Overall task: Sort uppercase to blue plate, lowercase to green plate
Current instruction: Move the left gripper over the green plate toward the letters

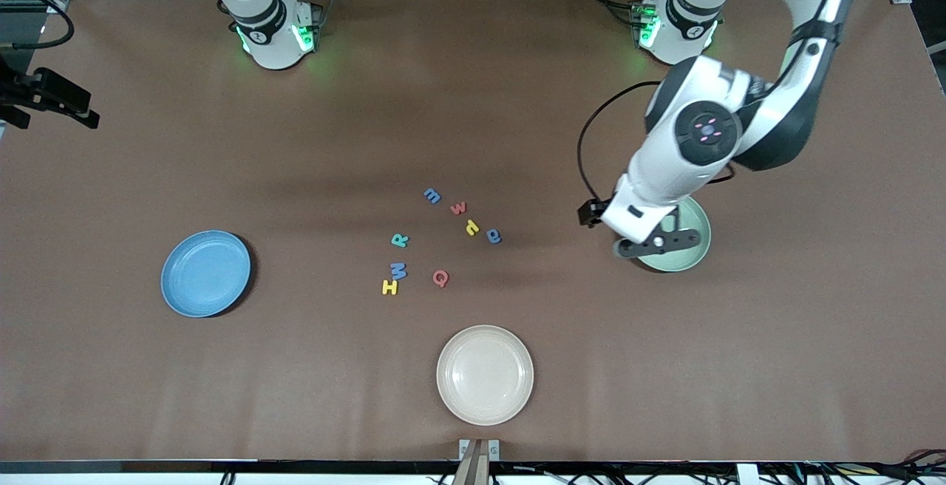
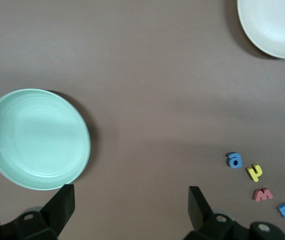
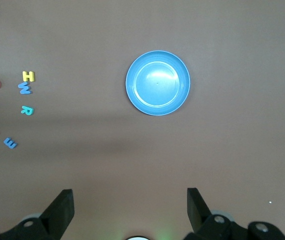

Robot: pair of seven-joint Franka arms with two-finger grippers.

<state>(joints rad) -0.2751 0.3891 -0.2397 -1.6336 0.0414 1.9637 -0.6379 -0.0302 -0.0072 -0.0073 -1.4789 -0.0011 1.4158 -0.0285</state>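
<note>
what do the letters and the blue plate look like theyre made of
Letters, such as the yellow H and red Q: probably foam, going by their flat matte colour and soft chunky edges. Blue plate: likely matte plastic or melamine, with only a faint sheen; ceramic can't be ruled out.

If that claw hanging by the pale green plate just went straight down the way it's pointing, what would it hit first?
Probably bare table beside the green plate, maybe clipping its rim. The left gripper has open jaws with nothing between them; depth is hard to judge.

Foam letters clustered between blue plate, green plate
</note>
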